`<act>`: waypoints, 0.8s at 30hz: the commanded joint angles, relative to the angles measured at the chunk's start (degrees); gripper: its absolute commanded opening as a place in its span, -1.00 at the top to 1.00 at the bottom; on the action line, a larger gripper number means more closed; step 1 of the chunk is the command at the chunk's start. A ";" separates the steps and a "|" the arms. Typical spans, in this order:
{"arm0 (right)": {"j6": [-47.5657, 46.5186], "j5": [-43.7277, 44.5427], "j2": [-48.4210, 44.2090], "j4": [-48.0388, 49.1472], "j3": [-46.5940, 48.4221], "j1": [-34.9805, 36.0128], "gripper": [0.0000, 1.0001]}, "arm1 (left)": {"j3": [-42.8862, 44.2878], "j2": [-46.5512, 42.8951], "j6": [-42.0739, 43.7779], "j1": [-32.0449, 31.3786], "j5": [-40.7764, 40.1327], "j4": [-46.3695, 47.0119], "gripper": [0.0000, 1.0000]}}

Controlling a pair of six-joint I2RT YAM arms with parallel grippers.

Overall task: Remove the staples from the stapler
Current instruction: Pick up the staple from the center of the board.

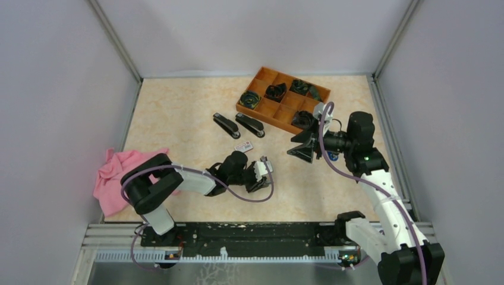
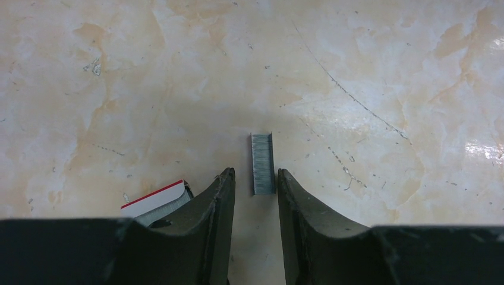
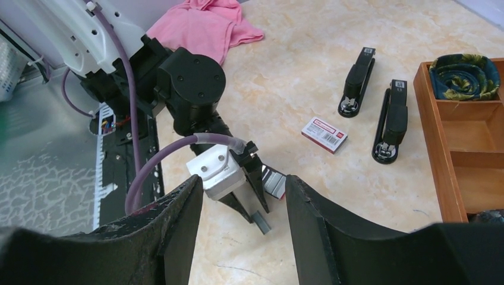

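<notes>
In the left wrist view, the box (image 2: 156, 200) beside the left gripper (image 2: 255, 173) is covered by that gripper except for one corner, and no print can be read on it. In the right wrist view, the staples (image 3: 262, 222) are covered at the end nearest the left gripper. In the top view, they are too small to be made out. The tray (image 3: 443, 148), well apart from the left gripper, is cut off by the right edge. The cloth (image 3: 205, 24) is cut off by the top edge.

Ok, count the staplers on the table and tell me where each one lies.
2. One stapler lies just left of the other stapler, side by side in front of the wooden tray. More may be hidden.
</notes>
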 commanded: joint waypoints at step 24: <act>0.47 -2.40 2.68 5.99 -2.27 -0.47 -0.06 | -4.45 -4.21 -23.16 -3.76 -4.16 5.21 0.90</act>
